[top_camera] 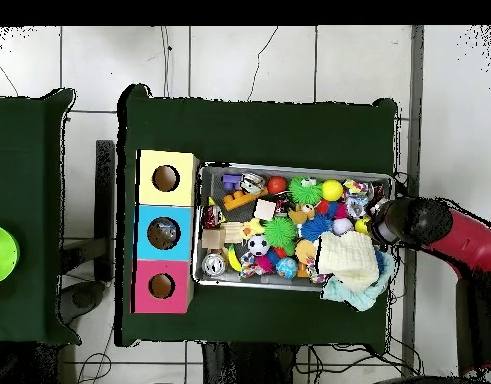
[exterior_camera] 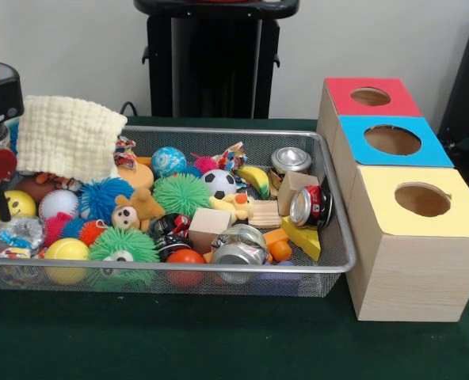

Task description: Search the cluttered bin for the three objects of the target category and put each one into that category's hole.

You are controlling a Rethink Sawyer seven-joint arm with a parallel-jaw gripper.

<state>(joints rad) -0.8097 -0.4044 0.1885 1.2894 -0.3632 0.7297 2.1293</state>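
Even bright indoor light, soft shadows, glare on cans (exterior_camera: 291, 159), slight blur.

Green-clothed table (exterior_camera: 179, 340): wire-mesh bin (exterior_camera: 219, 277) at centre-left; row of three wooden hole boxes (exterior_camera: 413, 261) touching its right side.

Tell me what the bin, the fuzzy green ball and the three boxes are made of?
The bin looks like silver wire mesh with a metal rim: you can see through its shiny grid. The fuzzy green ball seems soft rubber, covered in thin floppy spikes. The three boxes look like pale wood, with visible grain on the sides, under matte red, blue and yellow tops.
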